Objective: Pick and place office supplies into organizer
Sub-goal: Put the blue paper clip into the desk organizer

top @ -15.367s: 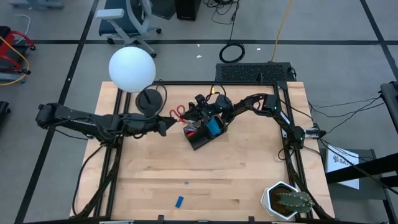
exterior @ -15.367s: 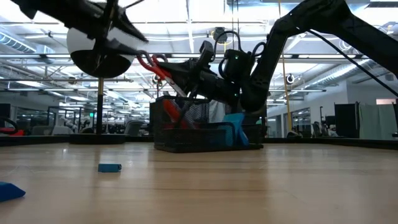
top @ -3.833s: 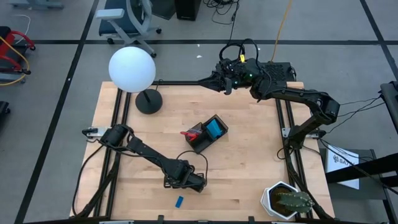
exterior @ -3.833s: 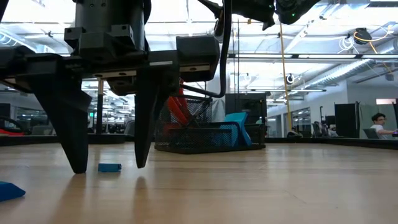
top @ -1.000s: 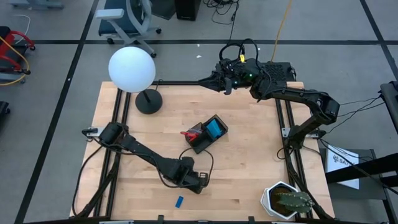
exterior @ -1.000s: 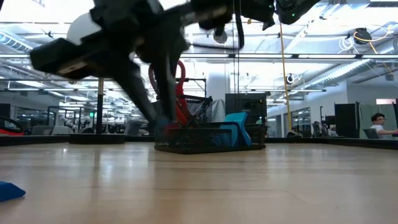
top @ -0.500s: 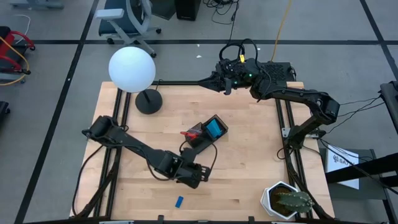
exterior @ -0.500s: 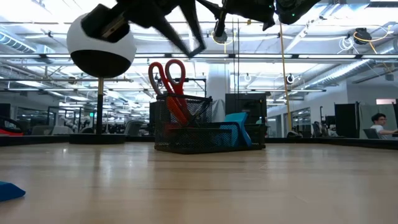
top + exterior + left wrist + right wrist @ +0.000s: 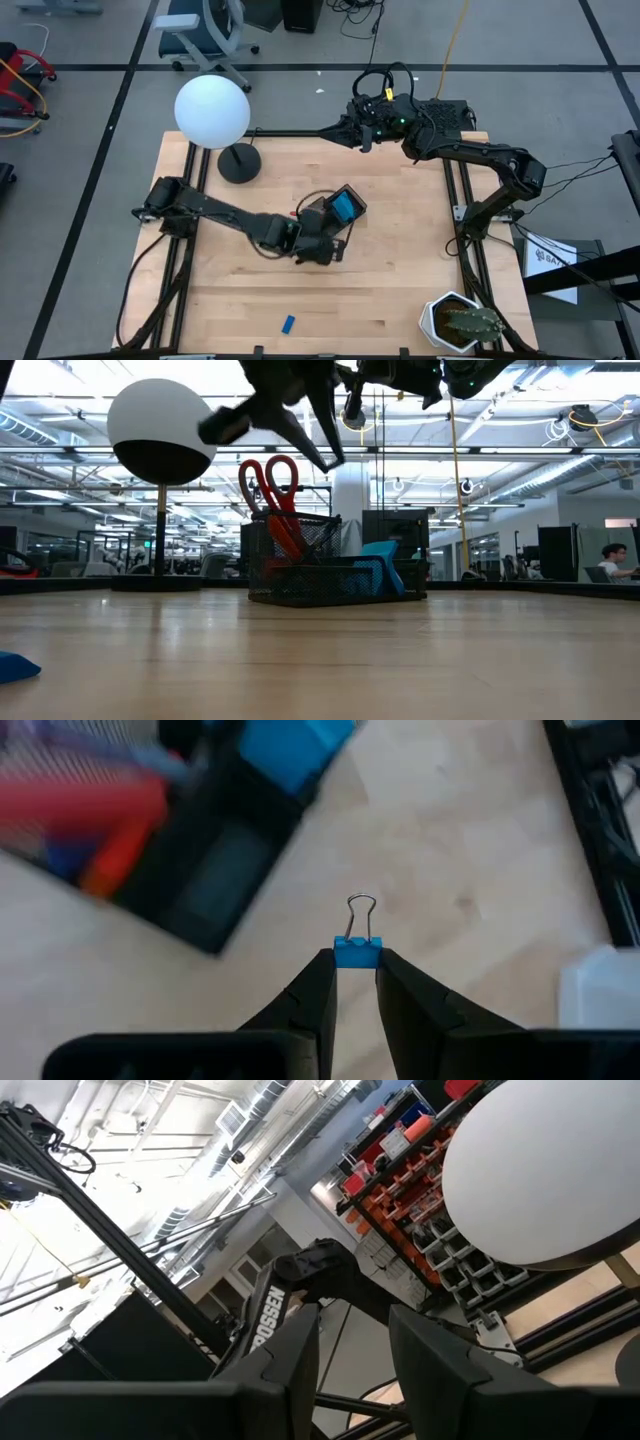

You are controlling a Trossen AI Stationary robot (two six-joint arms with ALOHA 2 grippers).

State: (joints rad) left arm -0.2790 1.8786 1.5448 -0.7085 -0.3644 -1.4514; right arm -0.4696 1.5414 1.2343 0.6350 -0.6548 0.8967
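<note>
Right now the carry step is in hand: the left gripper (image 9: 356, 970) hangs above the tabletop (image 9: 400, 290) at the centre of the high view, its fingers (image 9: 313, 992) pinching a small blue binder clip (image 9: 357, 950) by its body, the wire loop pointing forward. In the left wrist view the black organizer (image 9: 215, 885) lies in the upper left of the frame, just off to one side of the clip, so the clip is near the organizer but not yet over a compartment.

The organizer (image 9: 335, 215) sits in the middle of the high view, partly covered by the left arm. It already holds the red-handled scissors (image 9: 272, 495), standing upright in the mesh cup left of centre in the low view, and a blue notepad (image 9: 346, 207) leaning in the low section. Another small blue item (image 9: 288, 323) lies on the tabletop at the bottom of the high view, well apart from the organizer; it looks like the next piece to fetch.

The right gripper (image 9: 362, 138) waits at the far edge of the tabletop, top centre of the high view, its fingers (image 9: 290, 1360) somewhat apart and holding nothing.

As I judge it, the next move calls for shifting the left gripper sideways until the clip is above the empty dark compartment, lowering a little, then spreading the fingers. The risk is fouling the scissor handles or dropping the clip on the rim.
</note>
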